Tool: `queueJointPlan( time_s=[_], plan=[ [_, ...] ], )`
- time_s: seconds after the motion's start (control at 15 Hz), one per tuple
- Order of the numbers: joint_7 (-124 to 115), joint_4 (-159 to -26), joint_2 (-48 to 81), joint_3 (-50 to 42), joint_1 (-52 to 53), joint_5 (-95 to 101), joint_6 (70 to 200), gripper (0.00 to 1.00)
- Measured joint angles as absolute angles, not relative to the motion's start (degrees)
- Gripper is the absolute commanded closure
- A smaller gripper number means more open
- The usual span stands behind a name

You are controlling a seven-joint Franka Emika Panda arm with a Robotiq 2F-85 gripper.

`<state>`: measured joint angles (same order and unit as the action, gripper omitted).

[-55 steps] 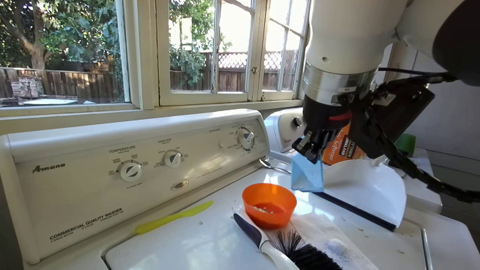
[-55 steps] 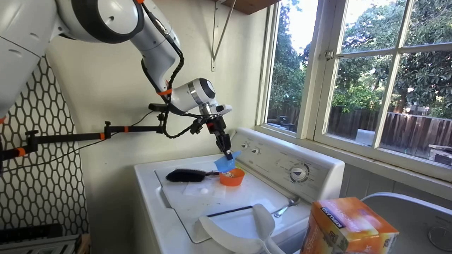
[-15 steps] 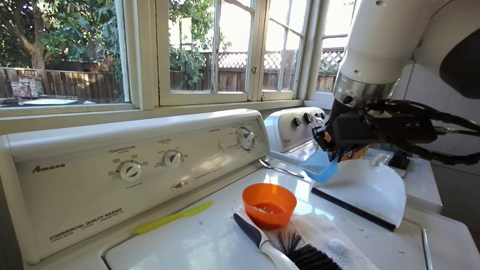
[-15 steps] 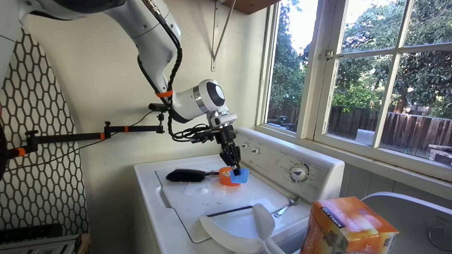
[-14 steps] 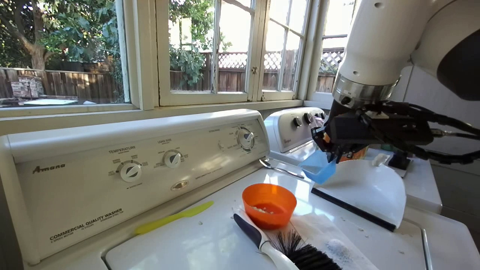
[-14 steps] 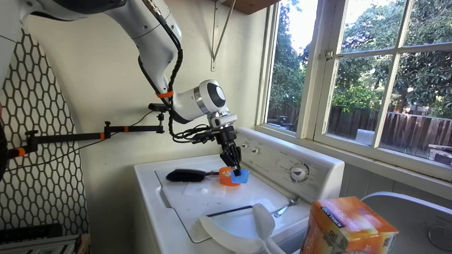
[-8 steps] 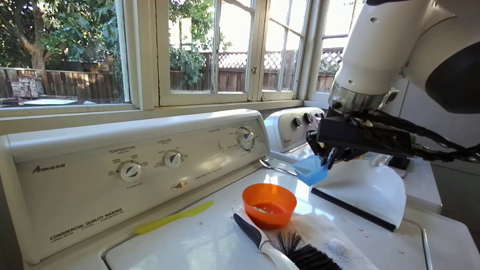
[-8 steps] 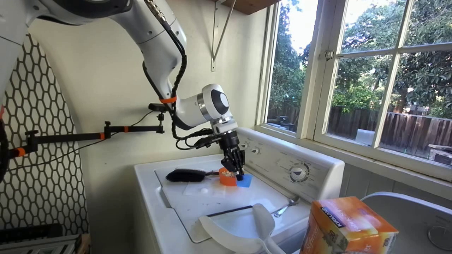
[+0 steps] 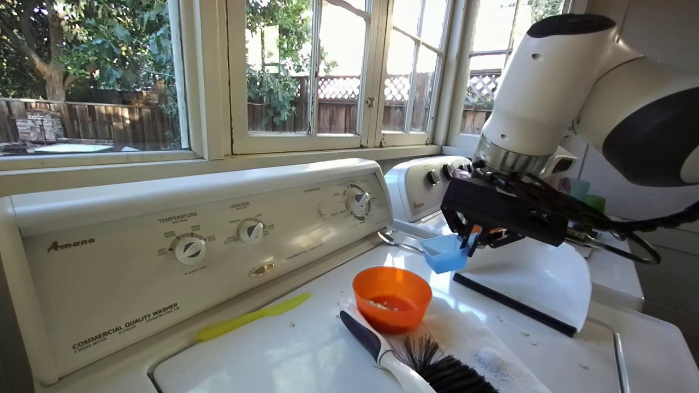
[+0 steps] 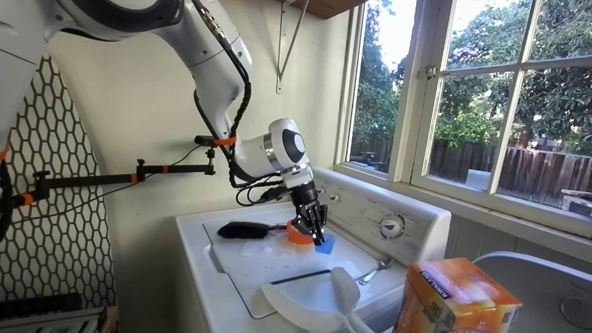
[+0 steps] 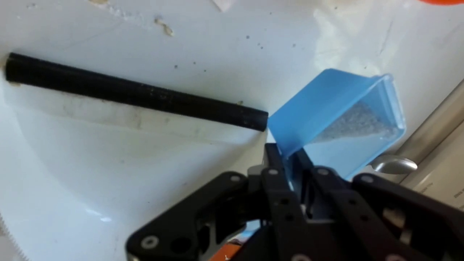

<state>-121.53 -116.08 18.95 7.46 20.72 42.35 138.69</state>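
End effector (image 11: pixel 286 153) pinches blue container (image 11: pixel 322 105); wrist view alone clearly shows grey contents (image 11: pixel 355 123).

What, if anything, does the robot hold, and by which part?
The black hand pinches the blue boxy plastic container by one edge, near its rim; exact spot hidden.

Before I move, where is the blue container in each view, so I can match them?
In an exterior view: the blue container, right of centre, upper right of the orange bowl.
In an exterior view: the blue container, below and slightly right of centre.
Wrist view: the blue container, right of centre, gripped by the tool.
Shared landmark: the dustpan's black edge, in all three.
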Motion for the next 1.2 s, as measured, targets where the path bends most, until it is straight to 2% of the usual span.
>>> queueJointPlan(
  time_s=[1.2],
  plan=[
    [-135.17,-116.20,22.39,4.07,21.24,42.53,147.05,0.97]
  ],
)
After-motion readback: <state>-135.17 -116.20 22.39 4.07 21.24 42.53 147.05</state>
